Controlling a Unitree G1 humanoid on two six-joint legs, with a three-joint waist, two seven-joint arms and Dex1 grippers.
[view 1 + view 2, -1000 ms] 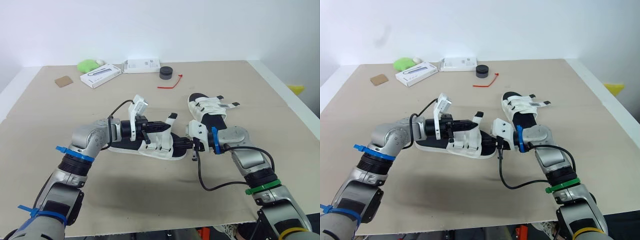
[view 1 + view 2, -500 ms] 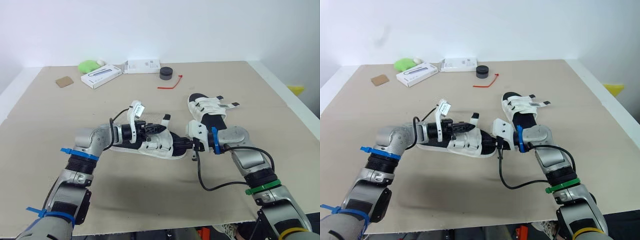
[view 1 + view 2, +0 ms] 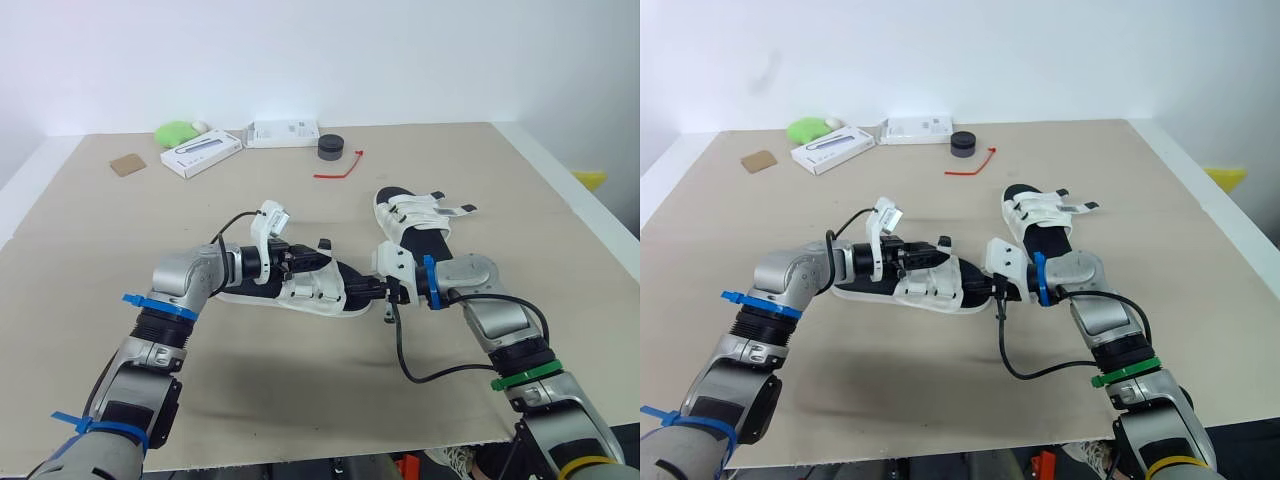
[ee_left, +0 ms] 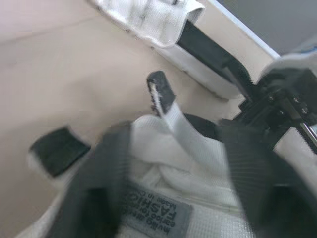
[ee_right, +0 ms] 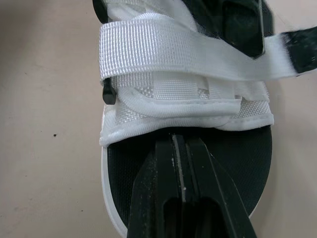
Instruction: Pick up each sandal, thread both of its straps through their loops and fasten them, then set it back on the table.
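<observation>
The near sandal [image 3: 318, 293], white with a black footbed, lies flat on the table between my two grippers. My left gripper [image 3: 303, 257] is open over its heel side. The blurred dark fingers [image 4: 99, 173] stand on either side of a loose white strap [image 4: 171, 124] with a black tip [image 4: 159, 92]. My right gripper [image 3: 372, 289] is shut, its fingers [image 5: 181, 163] resting on the footbed at the sandal's other end, just short of a wide white strap [image 5: 168, 49]. The second sandal [image 3: 420, 226] lies further back on the right, apart from both grippers.
At the far edge of the table [image 3: 90, 250] lie a white box [image 3: 202, 152], another white box [image 3: 283, 131], a green object [image 3: 177, 130], a black round object [image 3: 332, 147], a red cord [image 3: 340, 167] and a brown card [image 3: 127, 163]. The table's right edge runs close by the second sandal.
My left gripper has come down toward the near sandal and opened, letting go of the strap it held up. The strap's tip has sunk. The right gripper has stayed put.
</observation>
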